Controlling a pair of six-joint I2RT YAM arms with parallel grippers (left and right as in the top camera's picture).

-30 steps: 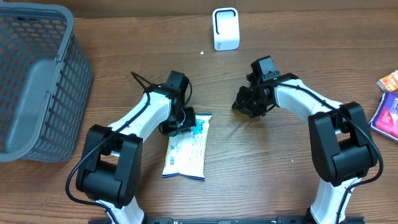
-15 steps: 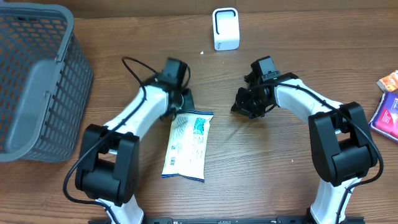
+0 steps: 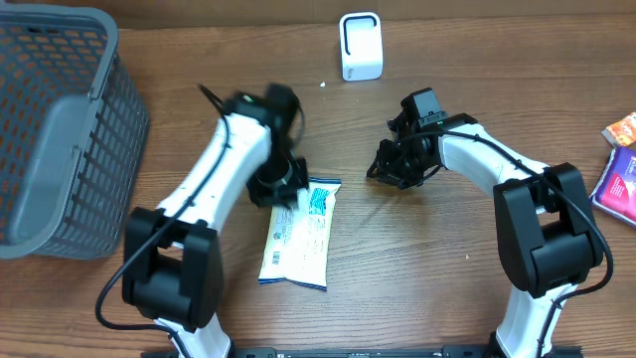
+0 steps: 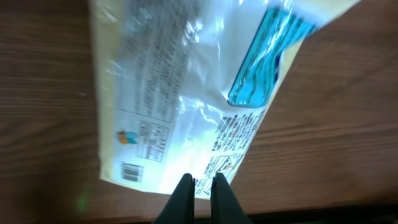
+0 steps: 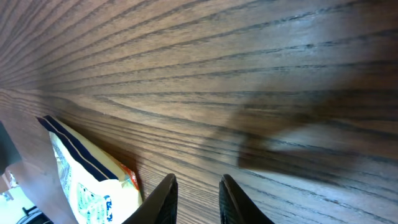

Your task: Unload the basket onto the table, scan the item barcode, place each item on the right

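We find the snack packet lying flat on the wooden table between the two arms, its barcode facing up, well apart from the white scanner at the far edge. The left gripper is closed with its tips raised above the packet, and it does not pinch the film. The right gripper stands slightly parted over the wood, holding nothing, apart from the packet.

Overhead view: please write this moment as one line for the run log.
packet: flat on table, barcode up | left gripper: shut, raised above packet | right gripper: open, empty, above table | scan: not yet done
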